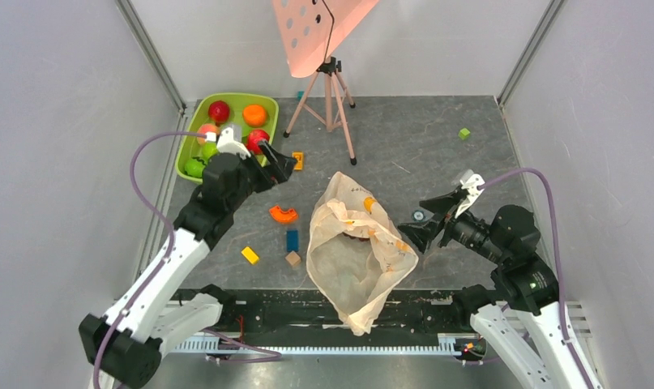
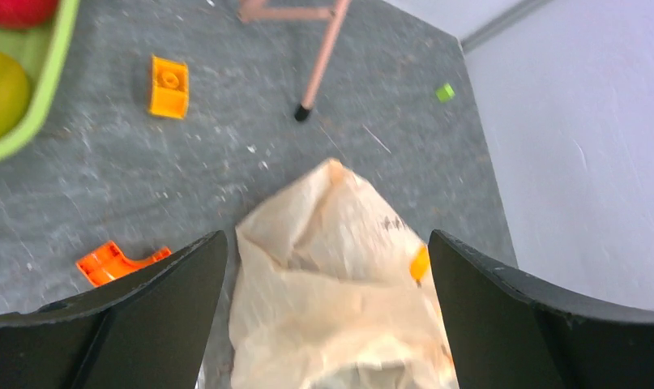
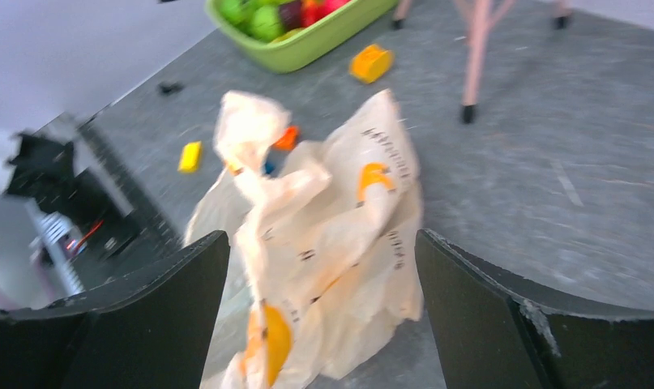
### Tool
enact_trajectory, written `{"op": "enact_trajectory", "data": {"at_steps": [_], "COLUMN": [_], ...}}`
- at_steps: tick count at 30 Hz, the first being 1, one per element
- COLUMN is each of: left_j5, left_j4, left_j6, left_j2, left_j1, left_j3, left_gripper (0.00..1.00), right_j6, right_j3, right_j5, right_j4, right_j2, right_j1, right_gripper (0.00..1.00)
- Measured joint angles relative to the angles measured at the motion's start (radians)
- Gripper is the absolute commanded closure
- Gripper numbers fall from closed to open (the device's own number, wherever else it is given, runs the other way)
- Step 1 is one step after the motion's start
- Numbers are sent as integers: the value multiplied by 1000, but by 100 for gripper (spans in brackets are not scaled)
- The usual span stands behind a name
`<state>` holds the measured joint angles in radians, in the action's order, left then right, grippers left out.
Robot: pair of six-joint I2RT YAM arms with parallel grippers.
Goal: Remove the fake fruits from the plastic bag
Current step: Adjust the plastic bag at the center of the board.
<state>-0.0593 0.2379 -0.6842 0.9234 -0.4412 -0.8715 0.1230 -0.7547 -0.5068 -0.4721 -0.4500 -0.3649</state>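
Observation:
The plastic bag [image 1: 357, 263] lies crumpled mid-table, pale peach with orange marks, its lower end hanging over the near edge. A dark shape [image 1: 357, 235] shows at its mouth; I cannot tell what it is. Several fake fruits sit in the lime-green tub [image 1: 241, 98]: a red apple [image 1: 219, 110], an orange [image 1: 254, 115], a second apple [image 1: 258, 139] and green ones [image 1: 195, 166]. My left gripper [image 1: 281, 160] hangs open beside the tub, looking down at the bag [image 2: 339, 284]. My right gripper [image 1: 421, 220] stands open just right of the bag [image 3: 331, 235], holding nothing.
A pink tripod [image 1: 331, 97] stands behind the bag. Loose toy pieces lie left of the bag: an orange block [image 1: 298, 160], an orange arc [image 1: 283, 214], a blue block [image 1: 292, 240], a tan block [image 1: 292, 258] and a yellow block [image 1: 250, 255]. A small green block [image 1: 464, 133] lies far right.

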Motion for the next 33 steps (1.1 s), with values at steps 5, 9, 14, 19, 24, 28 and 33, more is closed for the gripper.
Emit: {"op": "enact_trajectory", "data": {"at_steps": [5, 9, 14, 19, 24, 28, 33], "left_j5": [-18, -24, -31, -93, -211, -296, -368], "left_j4": [72, 113, 132, 119, 65, 13, -59], "left_j6": [0, 1, 3, 21, 35, 40, 38], "left_j2": [-240, -348, -360, -339, -248, -158, -91], "left_j1": [-134, -240, -372, -570, -799, -929, -970], "left_j3": [105, 150, 217, 275, 306, 320, 360], "left_gripper": [1, 3, 8, 12, 13, 15, 15], "right_j6": [-4, -1, 19, 9, 13, 36, 84], "right_j3": [112, 183, 237, 273, 319, 340, 290], "right_j5": [-149, -201, -215, -177, -168, -148, -101], "right_j4": [1, 1, 40, 34, 21, 32, 104], "right_j2": [7, 6, -17, -55, -22, 45, 37], "right_j1": [0, 0, 0, -1, -2, -3, -4], "right_gripper": [11, 11, 36, 66, 28, 19, 20]}}
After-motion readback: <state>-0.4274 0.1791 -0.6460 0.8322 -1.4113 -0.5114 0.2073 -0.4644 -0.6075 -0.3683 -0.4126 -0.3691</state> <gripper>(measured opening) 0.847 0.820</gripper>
